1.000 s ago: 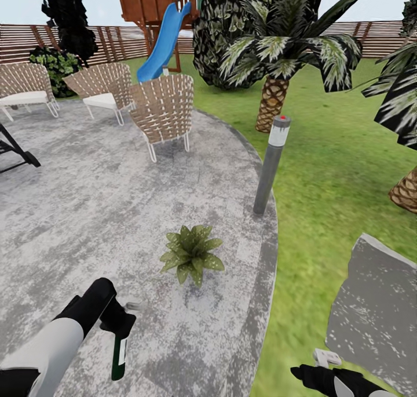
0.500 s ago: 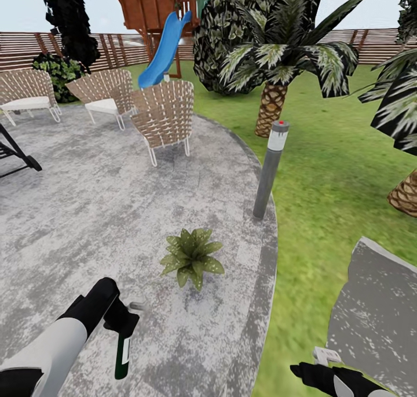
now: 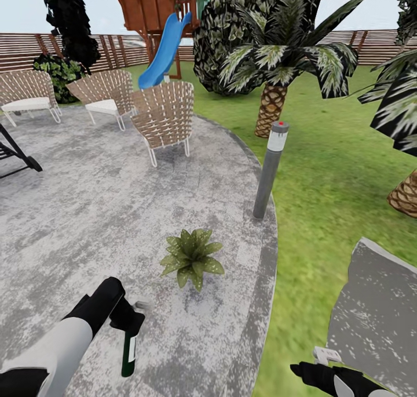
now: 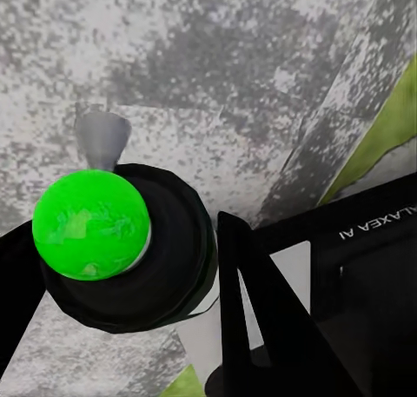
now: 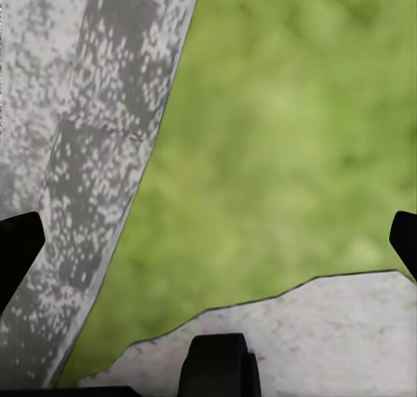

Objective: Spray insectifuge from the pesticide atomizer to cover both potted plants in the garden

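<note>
In the head view my left gripper is shut on the pesticide atomizer, a slim dark-green bottle with a white stripe that hangs down over the grey patio. The left wrist view shows the atomizer from above, with a bright green round top and a grey nozzle, held between black fingers. One potted plant, a low rosette of speckled green leaves, sits on the patio just ahead and to the right of the bottle. My right gripper stands open low over the lawn; its fingertips are wide apart with nothing between them.
A grey lamp post rises at the patio edge behind the plant. Wicker chairs stand farther back, and a palm, a blue slide and the slat fence lie beyond. A grey slab lies on the lawn at right.
My left gripper has moved a little to the right with the atomizer, closer to the potted plant. The camera shifted slightly. The right gripper has stayed put.
</note>
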You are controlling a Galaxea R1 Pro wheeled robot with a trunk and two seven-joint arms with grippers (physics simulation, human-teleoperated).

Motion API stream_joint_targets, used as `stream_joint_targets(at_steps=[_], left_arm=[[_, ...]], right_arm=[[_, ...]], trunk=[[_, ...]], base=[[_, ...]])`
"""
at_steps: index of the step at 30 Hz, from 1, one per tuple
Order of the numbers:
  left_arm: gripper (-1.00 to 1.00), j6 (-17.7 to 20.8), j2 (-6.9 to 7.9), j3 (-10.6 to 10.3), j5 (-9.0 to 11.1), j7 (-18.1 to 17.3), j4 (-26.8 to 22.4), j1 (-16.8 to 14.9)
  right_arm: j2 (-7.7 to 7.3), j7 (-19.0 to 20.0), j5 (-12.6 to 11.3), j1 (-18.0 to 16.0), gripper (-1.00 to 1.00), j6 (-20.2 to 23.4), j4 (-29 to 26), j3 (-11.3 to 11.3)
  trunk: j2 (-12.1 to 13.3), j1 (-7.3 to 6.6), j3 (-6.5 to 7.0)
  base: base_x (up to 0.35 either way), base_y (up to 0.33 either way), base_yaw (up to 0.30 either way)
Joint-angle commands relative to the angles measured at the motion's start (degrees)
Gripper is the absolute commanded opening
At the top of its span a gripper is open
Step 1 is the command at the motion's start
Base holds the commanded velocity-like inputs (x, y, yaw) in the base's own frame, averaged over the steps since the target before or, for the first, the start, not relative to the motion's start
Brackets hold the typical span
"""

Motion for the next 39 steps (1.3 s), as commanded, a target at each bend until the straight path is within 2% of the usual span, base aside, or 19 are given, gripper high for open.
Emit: stream_joint_targets(at_steps=[1, 5, 9, 14, 17, 26, 27, 29, 30, 31, 34, 35, 36, 37, 38, 39], left_arm=[[-1.0, 0.1, 0.02, -0.1, -0.5, -0.5, -0.1, 0.0], [-1.0, -0.4, 0.01, -0.1, -0.4, -0.4, -0.1, 0.0], [-1.0, -2.7, 0.01, -0.2, -0.5, -0.4, -0.1, 0.0], [-1.0, -3.2, 0.01, -0.1, -0.5, -0.3, 0.0, 0.0], [-1.0, -4.9, 0.01, -0.1, -0.5, -0.3, 0.0, 0.0], [-1.0, -5.7, 0.57, 0.0, -0.6, -0.4, -0.7, 0.0], [-1.0, -6.3, 0.91, 0.0, -0.6, -0.4, -1.3, 0.0], [-1.0, -9.0, 2.19, 0.0, -0.6, -0.5, -2.4, 0.0], [-1.0, -11.2, 3.27, 0.0, -0.6, -0.5, -2.7, 0.0], [-1.0, -12.9, 4.07, -0.1, -0.6, -0.6, -2.8, 0.0], [-1.0, -20.4, 7.22, -0.1, -0.6, -1.3, -2.8, 0.0], [-1.0, -22.2, 7.73, -0.1, -0.6, -2.4, -2.8, 0.0], [-1.0, -24.4, 8.16, -0.1, -0.6, -4.5, -2.8, 0.0], [-1.0, -28.0, 8.66, -0.1, -0.8, -8.4, -2.8, 0.0], [-1.0, -31.5, 8.97, -0.1, -1.2, -12.1, -2.8, 0.0], [-1.0, -33.6, 9.15, -0.1, -1.7, -14.3, -2.8, 0.0]], right_arm=[[-0.02, 0.2, -0.5, 0.0, 1.0, 0.4, -0.1, -0.1], [-0.02, 0.2, -0.5, 0.0, 1.0, 0.4, -0.1, -0.1], [-0.02, 0.2, -0.6, 0.0, 1.0, 0.4, -0.1, -0.2], [-0.02, 0.2, -0.6, 0.0, 1.0, 0.4, 0.0, -0.2], [-0.02, 0.2, -0.6, 0.0, 1.0, 0.4, 0.1, -0.2], [0.03, 0.0, -0.4, 0.0, 1.0, 0.8, -0.6, -0.1], [0.01, 0.0, -0.4, 0.0, 1.0, 0.9, -2.7, -0.1], [-0.09, 0.1, -0.4, 0.0, 1.0, 1.5, -12.9, -0.1], [-0.3, 0.2, -0.5, 0.0, 1.0, 2.9, -19.7, -0.2], [-0.41, 0.3, -0.5, 0.0, 1.0, 4.9, -24.2, -0.2], [-0.59, 0.4, -0.5, 0.0, 1.0, 19.9, -42.8, -0.3], [-0.58, 0.4, -0.5, 0.0, 1.0, 23.0, -47.0, -0.3], [-0.57, 0.4, -0.5, 0.0, 1.0, 25.4, -51.1, -0.2], [-0.56, 0.7, -0.5, 0.0, 1.0, 27.7, -55.8, -0.2], [-0.55, 2.1, -0.5, 0.0, 1.0, 29.1, -58.8, -0.1], [-0.55, 3.9, -0.4, 0.0, 1.0, 30.0, -60.0, 0.0]], trunk=[[0.0, -0.01, 0.04], [0.0, -0.01, 0.39], [0.0, -0.01, 0.76], [0.0, -0.01, 1.21], [0.0, -0.01, 1.27], [0.0, -0.01, 1.29], [0.0, -0.01, 1.29], [0.0, -0.01, 1.29], [0.0, -0.01, 1.29], [0.0, -0.01, 1.29], [0.0, -0.01, 1.29], [0.0, -0.01, 1.29], [0.0, -0.01, 1.29], [0.0, -0.01, 1.29], [0.0, -0.01, 1.29], [0.0, -0.01, 1.29]], base=[[0.0, 0.0, 0.0], [0.0, 0.0, 0.0], [0.0, 0.0, 0.0], [0.0, 0.0, -0.01], [0.0, 0.0, -0.009], [0.0, 0.0, 0.0], [0.0, 0.0, 0.0], [0.0, 0.0, 0.0], [0.0, 0.0, 0.0], [0.0, 0.0, 0.0], [0.0, 0.0, 0.0], [0.0, 0.0, 0.0], [0.0, 0.0, 0.0], [0.0, 0.0, 0.0], [0.0, 0.0, 0.0], [0.0, 0.0, 0.0]])
